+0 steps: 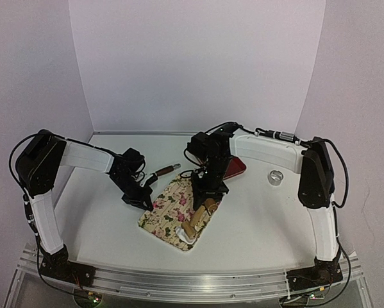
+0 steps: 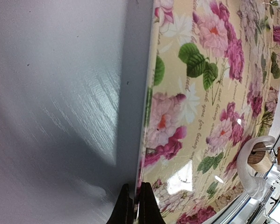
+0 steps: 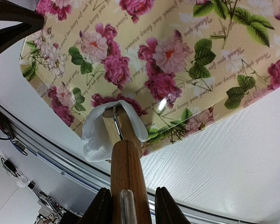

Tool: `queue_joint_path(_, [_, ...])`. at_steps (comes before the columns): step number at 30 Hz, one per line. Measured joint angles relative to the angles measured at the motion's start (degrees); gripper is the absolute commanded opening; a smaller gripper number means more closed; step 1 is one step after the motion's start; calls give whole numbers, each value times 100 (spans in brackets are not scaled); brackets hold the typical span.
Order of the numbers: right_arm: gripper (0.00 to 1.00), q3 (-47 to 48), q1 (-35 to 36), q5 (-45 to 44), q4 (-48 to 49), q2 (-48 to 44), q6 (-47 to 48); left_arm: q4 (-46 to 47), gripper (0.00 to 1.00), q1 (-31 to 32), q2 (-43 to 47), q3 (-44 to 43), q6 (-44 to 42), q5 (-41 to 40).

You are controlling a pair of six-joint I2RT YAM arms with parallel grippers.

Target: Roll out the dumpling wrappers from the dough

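drooping dumpling wrapper (image 3: 95, 140) on near-pointing rolling pin (image 3: 126, 170)

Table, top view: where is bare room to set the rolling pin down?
Widest bare patch: front right, between the floral board, metal ring and right arm. Another lies front left, between board and left arm. Crowded: centre, around the rolling pin and red tray.

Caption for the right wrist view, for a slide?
Right pincer grips a wooden rolling pin, white dough clinging to its far end, over the floral board.
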State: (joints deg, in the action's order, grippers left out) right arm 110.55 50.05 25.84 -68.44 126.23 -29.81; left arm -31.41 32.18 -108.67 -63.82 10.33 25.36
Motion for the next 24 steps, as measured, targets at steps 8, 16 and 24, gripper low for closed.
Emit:
queue_joint_path(8, [0,-180,-240,36,183,-89,285,188,0,-2,140,199,115,-110])
queue_joint_path(16, [0,81,-654,42,152,92,688,205,0,-36,167,211,372,-213])
queue_joint_path(24, [0,189,-865,56,157,169,856,300,0,-39,209,281,505,-280])
